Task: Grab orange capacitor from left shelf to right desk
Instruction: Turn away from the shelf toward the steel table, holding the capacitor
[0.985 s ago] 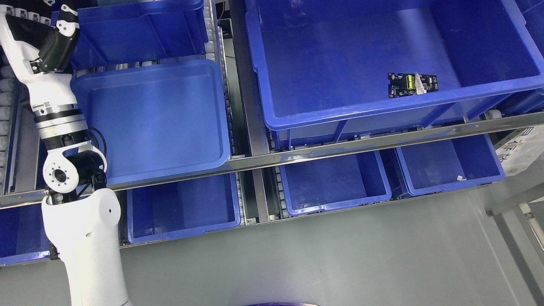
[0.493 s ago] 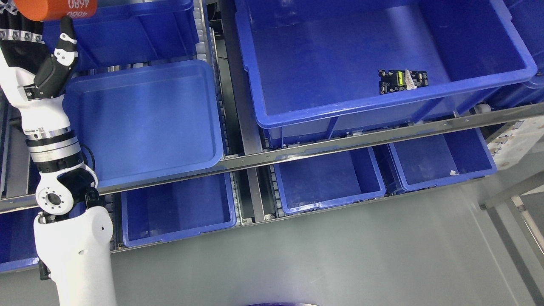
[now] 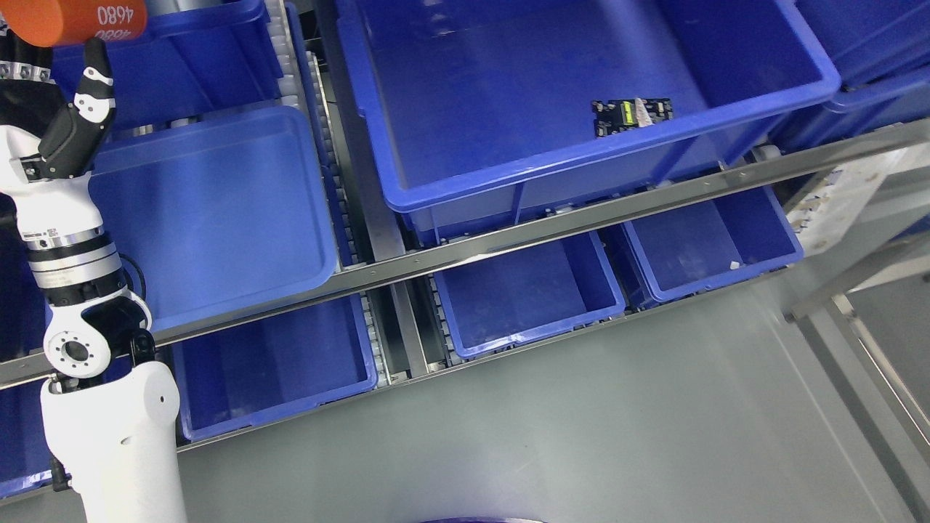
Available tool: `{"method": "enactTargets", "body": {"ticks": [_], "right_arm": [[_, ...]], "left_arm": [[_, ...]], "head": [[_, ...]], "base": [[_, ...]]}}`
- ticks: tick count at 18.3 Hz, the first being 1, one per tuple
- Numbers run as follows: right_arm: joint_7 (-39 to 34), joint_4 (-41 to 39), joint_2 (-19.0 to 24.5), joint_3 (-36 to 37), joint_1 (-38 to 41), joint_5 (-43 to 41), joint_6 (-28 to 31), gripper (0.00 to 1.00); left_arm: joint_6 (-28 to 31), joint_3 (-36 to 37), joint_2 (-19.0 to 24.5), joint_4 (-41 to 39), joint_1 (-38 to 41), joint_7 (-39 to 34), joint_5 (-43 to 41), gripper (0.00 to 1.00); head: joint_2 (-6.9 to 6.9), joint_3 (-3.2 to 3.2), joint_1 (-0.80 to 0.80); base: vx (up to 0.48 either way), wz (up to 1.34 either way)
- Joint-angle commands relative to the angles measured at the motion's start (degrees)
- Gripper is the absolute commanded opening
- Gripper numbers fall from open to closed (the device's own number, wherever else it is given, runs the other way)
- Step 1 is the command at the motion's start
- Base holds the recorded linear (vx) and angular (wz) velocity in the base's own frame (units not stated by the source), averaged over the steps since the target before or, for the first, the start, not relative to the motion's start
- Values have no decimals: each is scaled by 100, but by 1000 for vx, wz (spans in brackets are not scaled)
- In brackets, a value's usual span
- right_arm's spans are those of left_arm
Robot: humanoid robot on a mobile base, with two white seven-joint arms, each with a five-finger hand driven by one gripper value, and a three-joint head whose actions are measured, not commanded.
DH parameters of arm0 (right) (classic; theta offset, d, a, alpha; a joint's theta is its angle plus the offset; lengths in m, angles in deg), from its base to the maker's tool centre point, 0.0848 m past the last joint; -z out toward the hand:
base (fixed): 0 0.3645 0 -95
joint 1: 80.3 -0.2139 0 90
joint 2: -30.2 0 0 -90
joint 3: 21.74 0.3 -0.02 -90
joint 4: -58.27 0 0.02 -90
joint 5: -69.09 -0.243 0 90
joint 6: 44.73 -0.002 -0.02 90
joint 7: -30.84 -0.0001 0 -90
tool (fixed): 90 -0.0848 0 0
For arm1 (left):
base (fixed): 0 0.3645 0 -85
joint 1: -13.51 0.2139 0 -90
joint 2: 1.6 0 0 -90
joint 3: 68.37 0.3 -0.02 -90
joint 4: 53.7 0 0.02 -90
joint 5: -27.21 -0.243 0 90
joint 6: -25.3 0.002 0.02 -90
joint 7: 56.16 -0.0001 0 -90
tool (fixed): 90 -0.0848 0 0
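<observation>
The left hand (image 3: 51, 109) is at the top left corner, above the blue bins of the shelf (image 3: 552, 225). Its fingers seem closed around the orange capacitor (image 3: 69, 20), though the picture edge cuts the grip. A small circuit board (image 3: 631, 116) lies in the large bin (image 3: 581, 156).

Orange capacitor (image 3: 73, 20) cut off by the top edge at far left. Left hand (image 3: 51, 109) partly out of frame there. Circuit board (image 3: 631, 116) too small for detail.
</observation>
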Motion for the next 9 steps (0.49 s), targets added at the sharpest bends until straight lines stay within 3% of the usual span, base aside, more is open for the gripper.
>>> {"method": "enactTargets", "body": {"ticks": [1,9], "right_arm": [[-3,-100,-100,70,115,26,-2,100],[-3,-100,-100,70,115,26,-2,100]], "left_arm": [[93,-146,-3,-55,17,-8,0,21],[120,-330,5,-55,-9,-8,9,21]], "head": [[0,0,0],[0,0,0]], "base": [[-35,-262],[-54,-338]]}}
